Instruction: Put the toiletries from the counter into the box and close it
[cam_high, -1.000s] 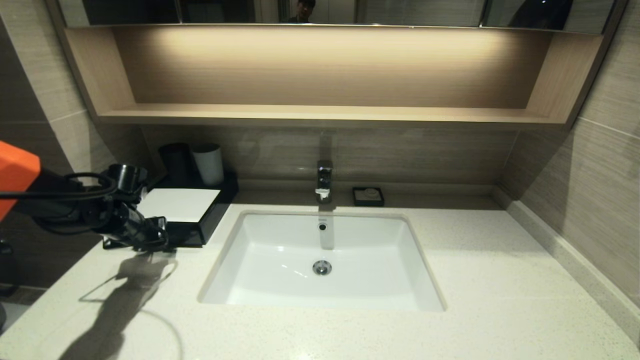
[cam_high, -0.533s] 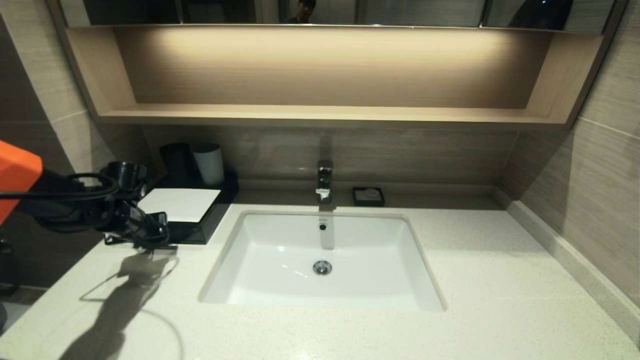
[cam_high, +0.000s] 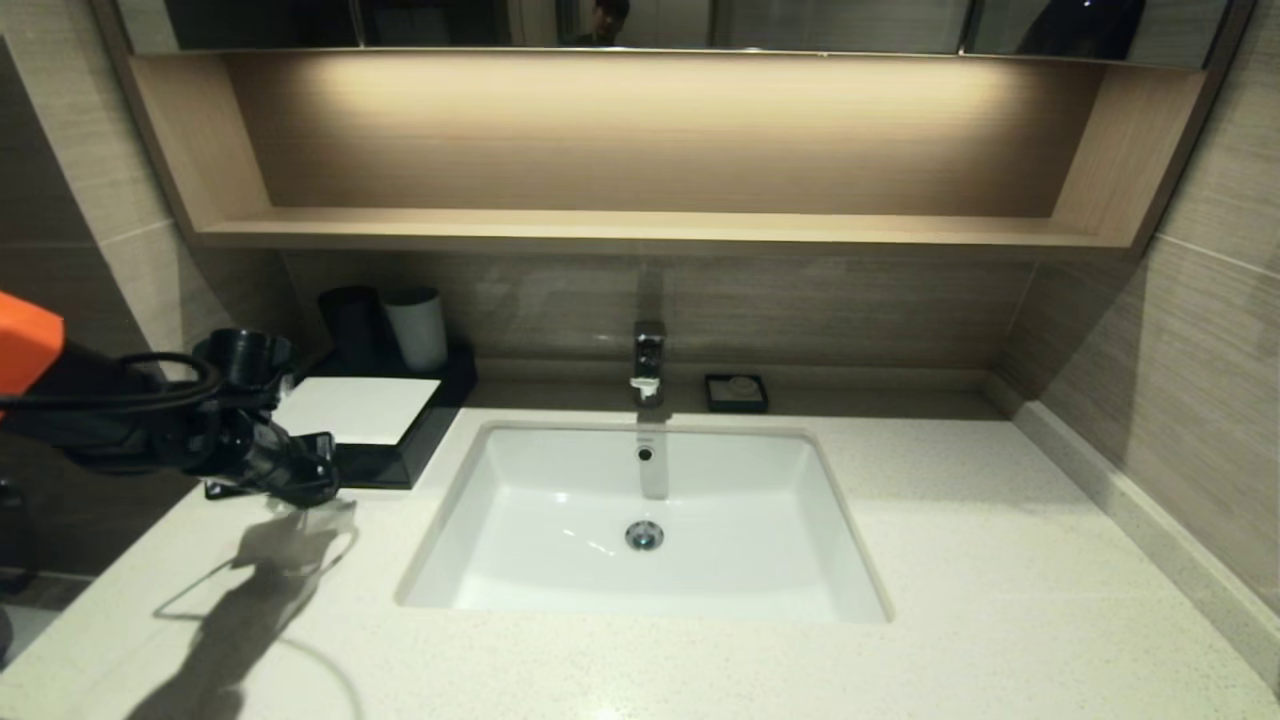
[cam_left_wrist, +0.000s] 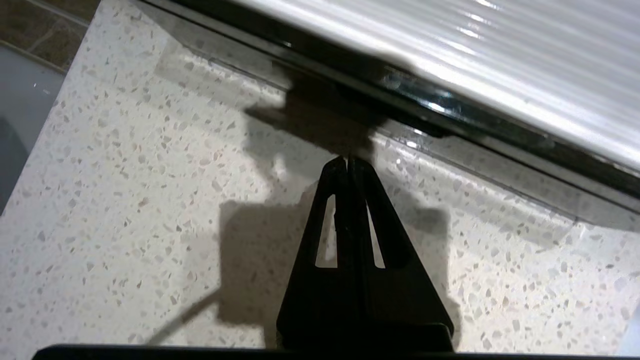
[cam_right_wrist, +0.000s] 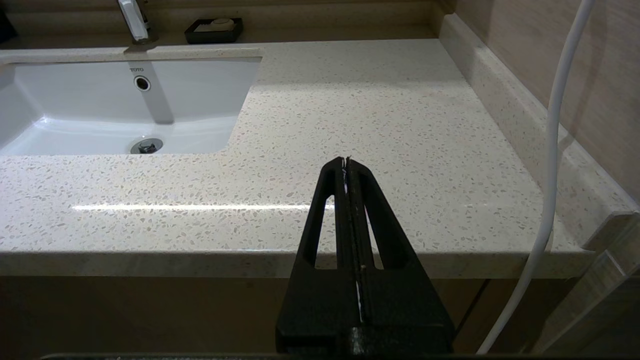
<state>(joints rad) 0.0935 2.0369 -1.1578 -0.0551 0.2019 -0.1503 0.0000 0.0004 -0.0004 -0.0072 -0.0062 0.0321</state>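
The box (cam_high: 355, 408), black with a flat white top, stands at the counter's (cam_high: 950, 560) back left and looks shut. My left gripper (cam_high: 322, 472) is shut and empty. It sits low over the counter, just in front of the box's front face. In the left wrist view its tip (cam_left_wrist: 348, 160) is a short way from the box (cam_left_wrist: 500, 45), above the speckled counter (cam_left_wrist: 125, 200). No sachets show in any view. My right gripper (cam_right_wrist: 346, 160) is shut and empty at the counter's front right edge (cam_right_wrist: 375, 100), outside the head view.
The white sink (cam_high: 520, 500) is set in the middle, with the faucet (cam_high: 648, 360) behind it. A small black soap dish (cam_high: 736, 392) stands right of the faucet. A black cup (cam_high: 350, 322) and a white cup (cam_high: 415, 328) stand behind the box. A white cable (cam_right_wrist: 550, 150) hangs at right.
My left arm has drawn back slightly toward the left, and its gripper stays shut just in front of the box. The box has not visibly moved.
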